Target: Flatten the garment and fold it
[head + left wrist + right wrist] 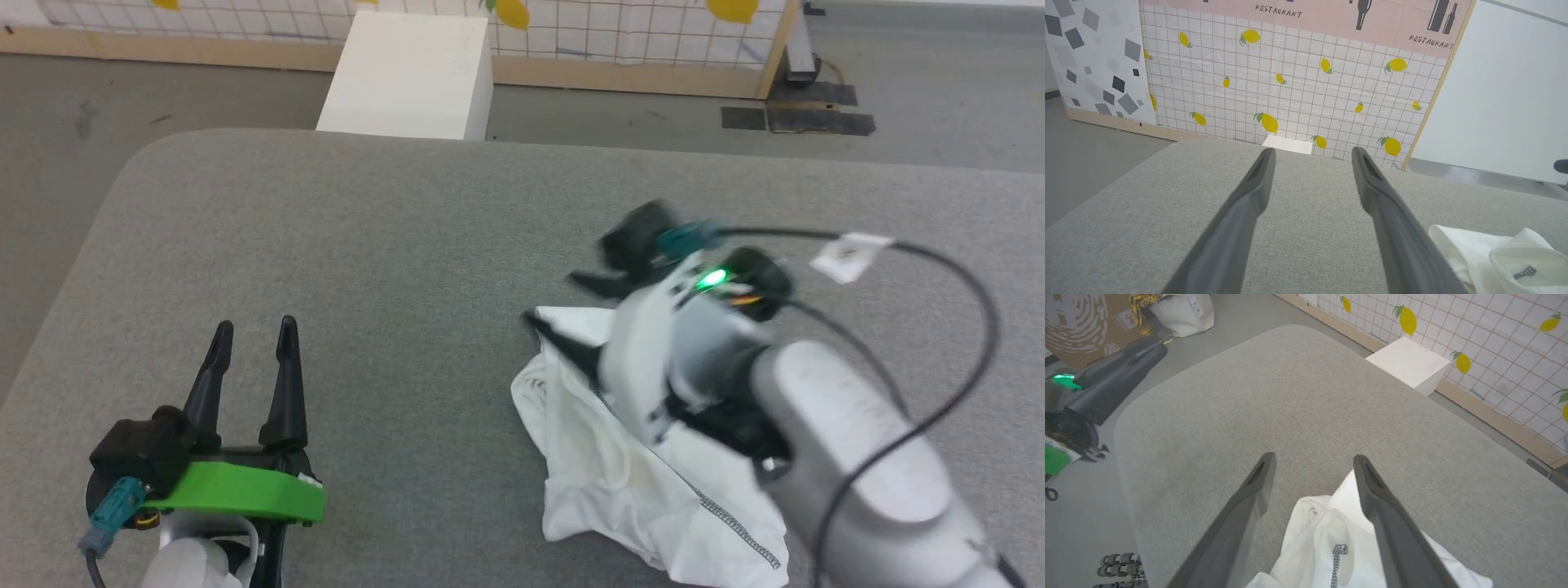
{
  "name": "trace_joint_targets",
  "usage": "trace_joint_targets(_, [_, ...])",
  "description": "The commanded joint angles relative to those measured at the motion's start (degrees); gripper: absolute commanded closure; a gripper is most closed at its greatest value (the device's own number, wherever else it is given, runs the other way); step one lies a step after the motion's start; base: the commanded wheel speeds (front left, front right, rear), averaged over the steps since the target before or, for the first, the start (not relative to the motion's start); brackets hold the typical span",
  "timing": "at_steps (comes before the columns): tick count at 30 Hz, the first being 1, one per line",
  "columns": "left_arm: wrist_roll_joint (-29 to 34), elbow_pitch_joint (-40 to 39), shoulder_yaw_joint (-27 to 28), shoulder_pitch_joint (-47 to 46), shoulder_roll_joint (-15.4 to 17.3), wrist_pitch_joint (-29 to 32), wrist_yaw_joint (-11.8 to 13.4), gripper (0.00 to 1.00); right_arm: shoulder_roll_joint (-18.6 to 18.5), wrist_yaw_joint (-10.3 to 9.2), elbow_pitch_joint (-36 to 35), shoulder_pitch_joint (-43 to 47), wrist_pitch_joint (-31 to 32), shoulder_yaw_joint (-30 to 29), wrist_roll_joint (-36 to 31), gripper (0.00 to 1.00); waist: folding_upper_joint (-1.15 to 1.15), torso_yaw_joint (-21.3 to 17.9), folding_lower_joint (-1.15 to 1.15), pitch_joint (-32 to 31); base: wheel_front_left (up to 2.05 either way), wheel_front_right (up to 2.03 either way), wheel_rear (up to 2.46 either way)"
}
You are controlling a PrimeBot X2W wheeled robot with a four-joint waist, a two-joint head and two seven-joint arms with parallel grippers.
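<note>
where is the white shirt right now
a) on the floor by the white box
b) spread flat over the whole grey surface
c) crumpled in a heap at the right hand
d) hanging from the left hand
C: the garment lies bunched on the grey padded surface at the open right hand, while the left hand is open over bare padding.

Looks like a robot test lab, mock set: printed lemon-tile backdrop at 12 o'clock, padded grey table, cardboard box.

garment | white, dark-stitched seams | crumpled, bunched | on grey padded surface, right of centre
</note>
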Motion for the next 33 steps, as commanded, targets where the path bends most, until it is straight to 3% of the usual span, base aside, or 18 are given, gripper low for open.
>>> trace_joint_targets(1, [0.1, -0.3, 0.2, 0.2, 0.3, -0.2, -0.4, 0.0, -0.9, -0.09, -0.3, 1.4, 0.0, -3.2, -1.0, 0.0, 0.0, -0.9, 0.0, -0.5, 0.0, 0.0, 0.0])
trace_joint_targets(7, [0.7, -1.2, 0.7, 0.8, 0.0, -0.2, -0.4, 0.0, -2.0, -0.09, -1.2, 8.8, 3.7, -19.0, -8.9, 0.0, 0.0, -1.9, 0.0, -0.2, 0.0, 0.0, 0.0])
trace_joint_targets(11, [0.7, -1.5, 0.6, 0.9, -0.1, -0.2, -0.4, 0.0, -1.0, -0.09, -0.9, 14.1, 9.6, -25.3, -15.1, 0.0, 0.0, -2.0, 0.0, 0.6, 0.0, 0.0, 0.0])
trace_joint_targets(20, [0.2, -1.3, -0.4, -0.6, 0.0, -0.2, -0.4, 0.0, 3.0, -0.09, 3.2, 18.5, 13.8, -26.7, -20.1, 0.0, 0.0, -0.4, 0.0, 3.0, 0.0, 0.0, 0.0])
trace_joint_targets(28, [-0.3, -1.0, -0.9, -1.5, 0.1, -0.2, -0.4, 0.0, 4.1, -0.09, 8.9, 18.0, 17.9, -25.2, -21.1, 0.0, 0.0, 1.1, 0.0, 4.1, 0.0, 0.0, 0.0])
trace_joint_targets(29, [-0.3, -1.0, -1.0, -1.6, 0.1, -0.2, -0.4, 0.0, 4.0, -0.09, 9.0, 17.8, 18.0, -24.8, -20.8, 0.6, 0.0, 1.2, 0.0, 4.2, 0.0, 0.0, 0.0])
trace_joint_targets(30, [-0.4, -0.9, -1.0, -1.6, 0.1, -0.2, -0.4, 0.0, 3.8, -0.09, 8.9, 17.3, 17.6, -24.6, -20.3, 1.0, 0.0, 1.3, 0.0, 4.2, 0.0, 0.0, 0.0])
trace_joint_targets(33, [-0.4, -0.8, -1.0, -1.7, 0.0, -0.2, -0.4, 0.0, 2.0, -0.09, 7.8, 16.1, 16.9, -22.6, -19.1, 1.0, 0.0, 1.0, 0.0, 3.9, 0.0, 0.0, 0.0])
